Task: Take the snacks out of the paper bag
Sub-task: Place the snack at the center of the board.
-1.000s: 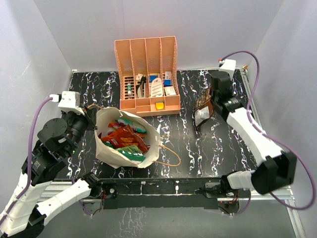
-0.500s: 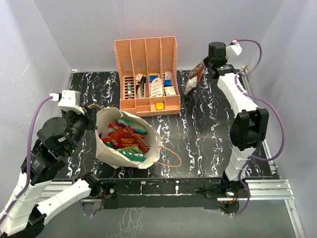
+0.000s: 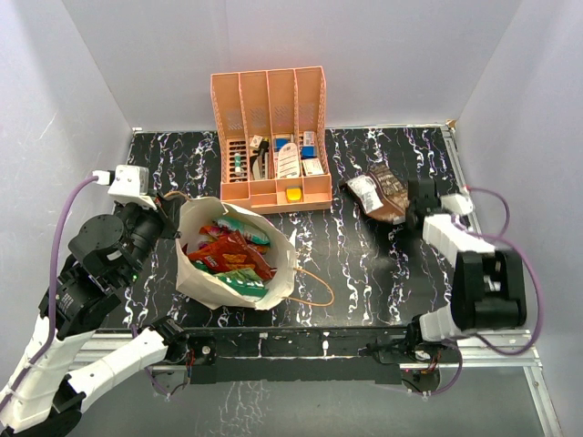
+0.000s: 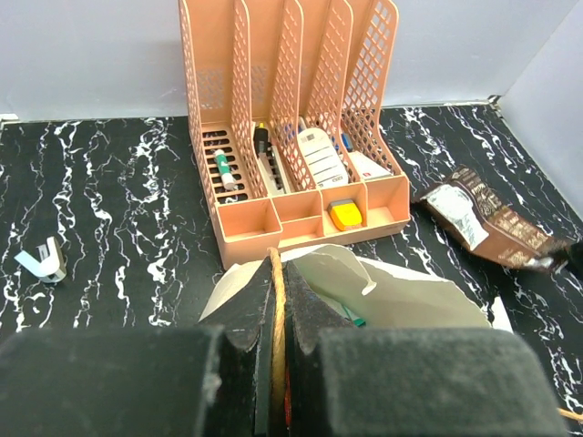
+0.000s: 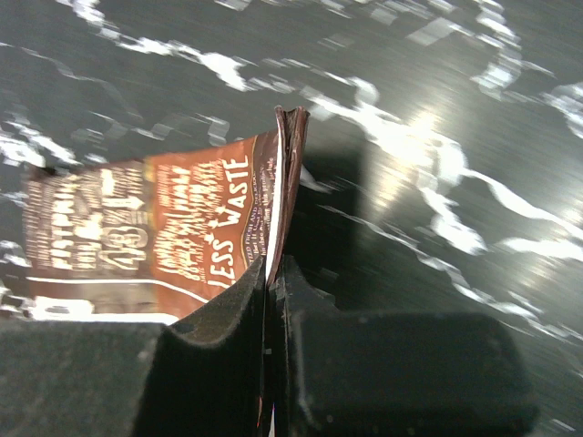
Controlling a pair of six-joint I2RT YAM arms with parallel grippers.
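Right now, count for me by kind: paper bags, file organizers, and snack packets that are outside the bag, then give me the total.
paper bag: 1
peach organizer: 1
brown snack packet outside the bag, gripped by the right pincer: 1
Total: 3

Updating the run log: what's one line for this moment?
left gripper: shut on bag handle | right gripper: shut on brown packet, right of organizer | other snacks: in bag
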